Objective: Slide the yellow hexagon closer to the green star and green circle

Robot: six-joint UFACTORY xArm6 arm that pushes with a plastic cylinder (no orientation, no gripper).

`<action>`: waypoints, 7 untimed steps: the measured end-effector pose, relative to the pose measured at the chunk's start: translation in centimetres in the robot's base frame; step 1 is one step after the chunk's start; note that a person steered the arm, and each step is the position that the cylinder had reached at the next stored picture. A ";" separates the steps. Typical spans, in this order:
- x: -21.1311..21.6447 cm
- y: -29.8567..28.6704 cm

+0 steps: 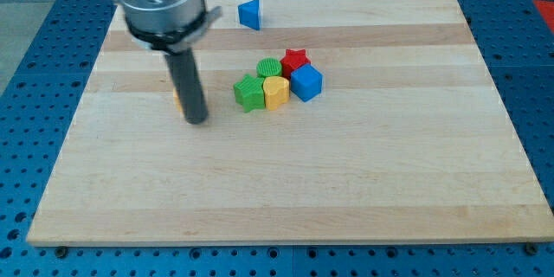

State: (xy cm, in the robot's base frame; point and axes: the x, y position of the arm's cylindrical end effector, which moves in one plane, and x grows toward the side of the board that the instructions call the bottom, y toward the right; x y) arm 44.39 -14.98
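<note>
Behind the rod, at the view's left, only a sliver of the yellow hexagon (177, 98) is seen touching my tip (197, 121), which should be brought round its left and pushed rightward toward the green star (249, 93) and green circle (267, 67); no jaws are fitted.

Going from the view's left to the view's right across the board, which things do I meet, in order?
yellow hexagon, mostly hidden behind the rod → my tip → green star → yellow heart → blue cube. The green circle, red star and blue triangle overlap these in the order, so I leave them out.
</note>
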 end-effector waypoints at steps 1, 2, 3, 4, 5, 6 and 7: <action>-2.3 -2.8; -3.5 -2.6; -4.2 -3.8; -4.3 -8.8; -7.4 -9.1; -8.4 -5.4; -7.4 -0.6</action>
State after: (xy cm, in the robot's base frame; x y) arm 36.99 -15.57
